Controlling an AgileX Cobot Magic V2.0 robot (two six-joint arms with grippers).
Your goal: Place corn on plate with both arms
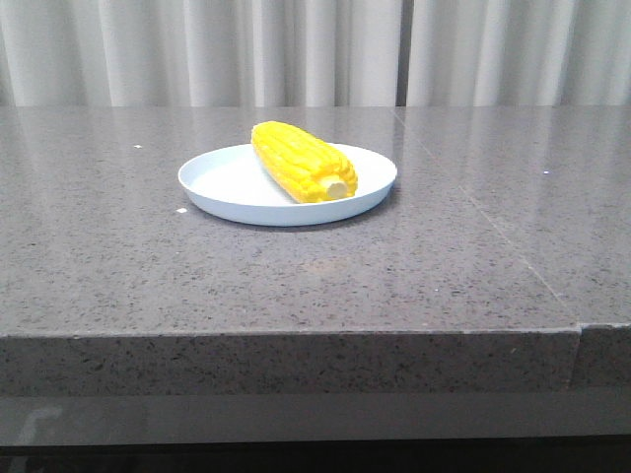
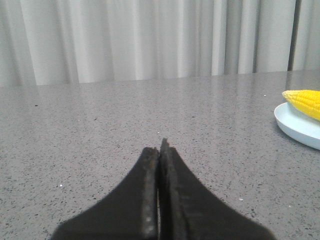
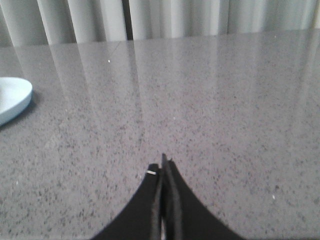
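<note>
The yellow corn [image 1: 302,162] lies across the pale blue-white plate [image 1: 222,184] at the middle of the grey stone table, its pale stub end toward the front right. Neither arm shows in the front view. In the left wrist view the left gripper [image 2: 159,146] is shut and empty, well above bare table, with the corn's tip [image 2: 304,101] and the plate's rim [image 2: 295,128] off to one side. The right gripper [image 3: 162,165] is shut and empty too, and only an edge of the plate [image 3: 14,100] appears beside it.
The speckled grey tabletop [image 1: 148,276] has a front edge near the camera and a seam [image 1: 493,222] running across its right part. White curtains [image 1: 296,49] hang behind the table.
</note>
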